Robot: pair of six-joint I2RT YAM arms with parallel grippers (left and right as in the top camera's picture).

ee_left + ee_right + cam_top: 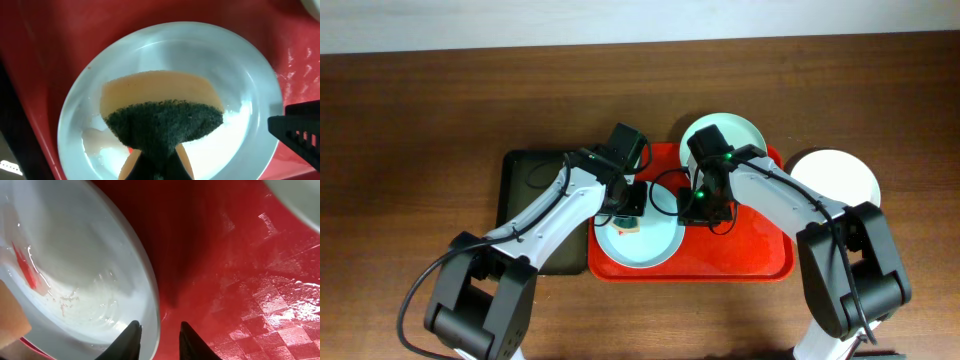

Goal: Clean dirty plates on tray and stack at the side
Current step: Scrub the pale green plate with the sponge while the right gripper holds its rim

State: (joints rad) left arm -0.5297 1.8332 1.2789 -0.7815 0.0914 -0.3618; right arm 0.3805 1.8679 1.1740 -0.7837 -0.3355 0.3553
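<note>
On the red tray (760,255), the left claw (632,208) clamps a scouring sponge (165,120) against the mint-blue plate (240,75). The right claw (159,339) stands narrowly parted, straddling that plate's rim; a red smear (25,265) marks its inner face.

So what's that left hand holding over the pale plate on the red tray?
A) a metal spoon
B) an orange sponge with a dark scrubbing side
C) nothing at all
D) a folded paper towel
B: the left hand is closed on an orange sponge, whose dark green scouring layer shows, over the pale plate.
</note>
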